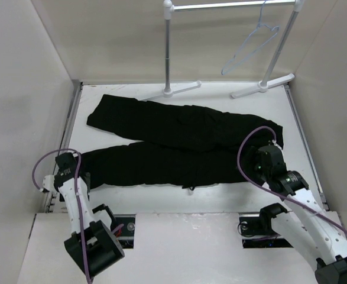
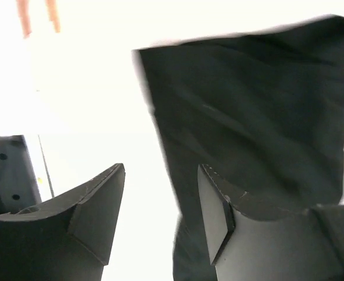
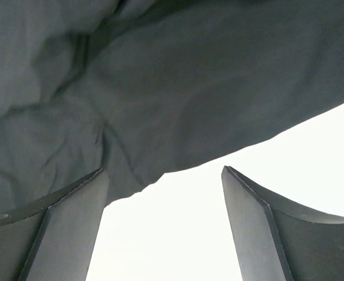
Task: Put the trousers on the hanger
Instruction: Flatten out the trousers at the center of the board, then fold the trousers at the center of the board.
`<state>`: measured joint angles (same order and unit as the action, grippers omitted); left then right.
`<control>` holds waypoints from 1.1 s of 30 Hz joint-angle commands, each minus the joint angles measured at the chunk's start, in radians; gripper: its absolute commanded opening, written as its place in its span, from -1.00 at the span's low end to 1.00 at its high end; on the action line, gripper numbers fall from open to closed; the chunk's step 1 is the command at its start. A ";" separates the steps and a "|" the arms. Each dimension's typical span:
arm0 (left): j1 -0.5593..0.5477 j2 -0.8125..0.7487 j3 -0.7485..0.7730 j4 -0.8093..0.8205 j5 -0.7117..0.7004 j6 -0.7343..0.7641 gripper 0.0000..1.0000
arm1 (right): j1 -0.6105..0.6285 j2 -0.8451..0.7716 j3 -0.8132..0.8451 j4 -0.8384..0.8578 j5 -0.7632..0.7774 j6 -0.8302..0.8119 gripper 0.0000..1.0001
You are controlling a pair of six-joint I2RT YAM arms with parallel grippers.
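White table [image 1: 297,118] between pale walls. Black trousers [image 1: 179,127] lie flat across mid-frame, both legs running left. Garment rack [image 1: 168,53] stands top centre, and the wire hanger [image 1: 251,48] hangs from its bar, upper right. Left gripper [image 2: 160,175] is part-spread and empty, beside a leg's edge. Right gripper [image 3: 164,172] is wide and empty, at the trousers' right-end edge.

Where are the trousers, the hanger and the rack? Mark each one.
trousers [image 1: 179,125], top view, upper leg.
hanger [image 1: 248,52], top view, wire triangle.
rack [image 1: 168,53], top view, left post.
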<state>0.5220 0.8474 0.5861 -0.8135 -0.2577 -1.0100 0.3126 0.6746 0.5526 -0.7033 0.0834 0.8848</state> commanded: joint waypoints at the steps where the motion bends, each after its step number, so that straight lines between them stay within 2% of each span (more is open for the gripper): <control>1: 0.060 0.025 -0.075 0.066 0.049 -0.047 0.01 | 0.024 -0.015 0.018 0.022 -0.063 -0.026 0.68; 7: 0.125 0.077 -0.160 0.253 0.038 -0.044 0.02 | 0.024 -0.012 0.020 0.028 -0.094 -0.044 0.69; 10: 0.122 0.116 -0.164 0.348 0.044 -0.029 -0.09 | 0.010 -0.012 0.017 0.018 -0.086 -0.032 0.67; 11: 0.121 0.123 -0.158 0.375 0.044 -0.022 -0.20 | -0.009 -0.013 0.017 0.011 -0.080 -0.023 0.64; 13: 0.102 0.108 -0.138 0.407 0.058 -0.018 -0.60 | -0.075 -0.001 0.007 -0.015 -0.059 0.012 0.56; 14: 0.077 0.088 -0.120 0.419 0.064 -0.018 -0.72 | -0.115 0.009 -0.002 -0.022 -0.051 0.028 0.47; 16: 0.008 0.052 -0.068 0.425 0.045 -0.015 -0.83 | -0.195 0.046 -0.005 -0.033 -0.019 0.046 0.31; 18: -0.062 0.032 0.006 0.409 0.002 0.011 -0.87 | -0.285 0.094 0.026 -0.073 0.018 0.069 0.16; 19: -0.091 0.022 0.039 0.396 -0.026 0.030 -0.87 | -0.321 0.117 0.032 -0.085 0.047 0.084 0.15; 22: -0.167 0.007 0.106 0.356 -0.086 0.054 -0.87 | -0.421 0.167 0.032 -0.101 0.107 0.114 0.24; 25: -0.190 0.004 0.109 0.343 -0.084 0.053 -0.88 | -0.496 0.236 0.009 -0.044 0.183 0.131 0.29; 31: -0.213 0.054 0.095 0.375 -0.057 0.042 -0.91 | -0.521 0.397 0.029 0.024 0.193 0.181 0.24; 33: -0.207 0.071 0.096 0.376 -0.054 0.036 -0.92 | -0.513 0.460 0.009 0.071 0.210 0.187 0.09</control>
<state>0.3138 0.9054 0.6811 -0.4461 -0.2985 -0.9775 -0.2081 1.0859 0.5529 -0.7204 0.2367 1.0306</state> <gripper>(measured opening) 0.044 0.566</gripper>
